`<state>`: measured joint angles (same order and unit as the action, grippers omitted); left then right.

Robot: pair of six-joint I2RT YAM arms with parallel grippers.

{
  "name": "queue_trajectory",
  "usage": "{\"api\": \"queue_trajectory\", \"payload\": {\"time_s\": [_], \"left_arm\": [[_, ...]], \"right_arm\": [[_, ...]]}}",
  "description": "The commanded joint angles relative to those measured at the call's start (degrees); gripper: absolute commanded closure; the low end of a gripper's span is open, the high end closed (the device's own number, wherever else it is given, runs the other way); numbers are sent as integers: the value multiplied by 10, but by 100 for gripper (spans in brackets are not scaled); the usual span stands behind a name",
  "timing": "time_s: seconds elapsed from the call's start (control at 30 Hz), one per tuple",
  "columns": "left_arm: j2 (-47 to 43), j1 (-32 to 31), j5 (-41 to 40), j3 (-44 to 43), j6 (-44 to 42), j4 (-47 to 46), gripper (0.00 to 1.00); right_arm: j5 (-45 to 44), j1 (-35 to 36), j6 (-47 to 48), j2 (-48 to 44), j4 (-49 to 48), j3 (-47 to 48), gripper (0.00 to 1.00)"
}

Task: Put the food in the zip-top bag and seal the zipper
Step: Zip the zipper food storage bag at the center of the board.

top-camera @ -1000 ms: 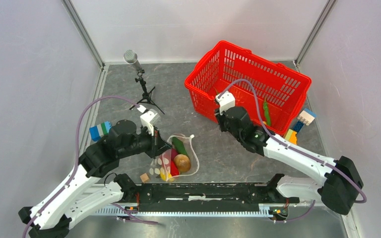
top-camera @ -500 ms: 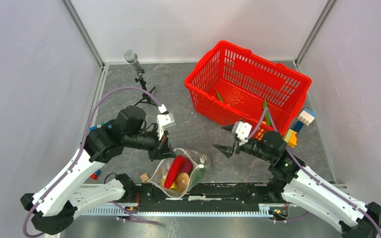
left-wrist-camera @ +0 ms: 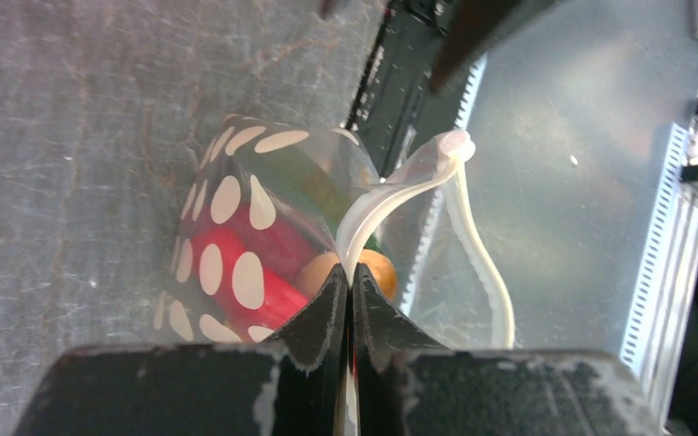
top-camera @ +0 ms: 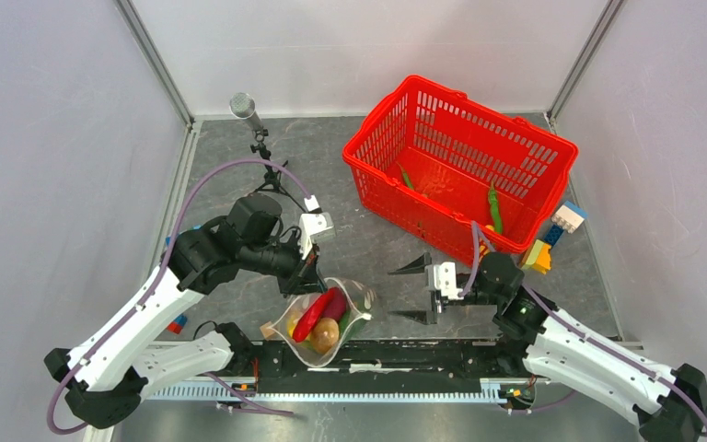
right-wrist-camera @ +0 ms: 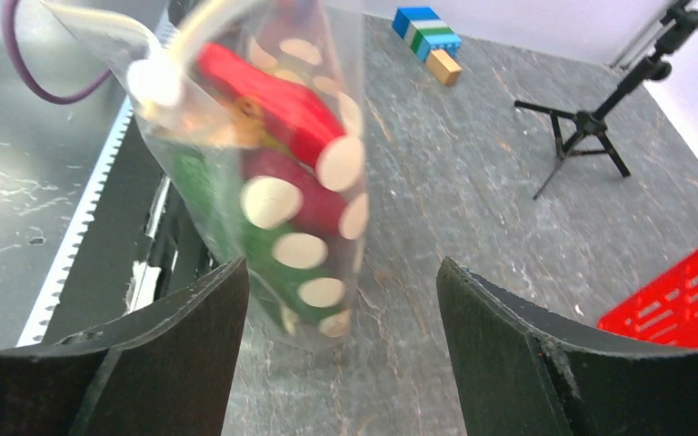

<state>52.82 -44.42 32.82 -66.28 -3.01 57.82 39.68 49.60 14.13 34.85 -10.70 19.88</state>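
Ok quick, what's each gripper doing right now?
Left gripper: shut on the white zipper strip of the clear polka-dot plastic bag.
Right gripper: open, holding nothing.

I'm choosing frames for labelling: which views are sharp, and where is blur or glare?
Top external: sharp, evenly lit. Left wrist: zip-top bag crisp, mild glare on the metal plate beside it. Right wrist: bag blurred up close, tripod behind sharper.

No readable text, label, brand or number shows anywhere.
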Motion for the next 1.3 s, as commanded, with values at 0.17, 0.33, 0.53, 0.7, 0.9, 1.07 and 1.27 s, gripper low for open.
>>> {"api": "queue_trajectory", "payload": {"time_s": [0.17, 0.33, 0.53, 0.7, 0.9, 1.07, 1.27], "left_arm": [[-26, 0, -23, -1, 24, -77, 92], [-30, 0, -28, 11, 41, -75, 92], [-37, 1, -47, 19, 46, -81, 91], [-51, 0, -60, 29, 57, -98, 91], [-60, 0, -74, 40, 64, -112, 91], [-59, 1, -65, 44, 67, -116, 91], [-61, 0, -60, 51, 73, -124, 90]], "right_arm": [[-145, 102, -14, 55, -113, -2, 24], [-155, 107, -42, 89, -223, -25, 38], [-169, 114, -59, 105, -293, -51, 41], [-171, 124, -74, 114, -305, -58, 39], [-214, 145, -97, 127, -364, -77, 44], [-225, 149, -112, 149, -423, -88, 49], [-259, 154, -105, 167, -438, -85, 55]]}}
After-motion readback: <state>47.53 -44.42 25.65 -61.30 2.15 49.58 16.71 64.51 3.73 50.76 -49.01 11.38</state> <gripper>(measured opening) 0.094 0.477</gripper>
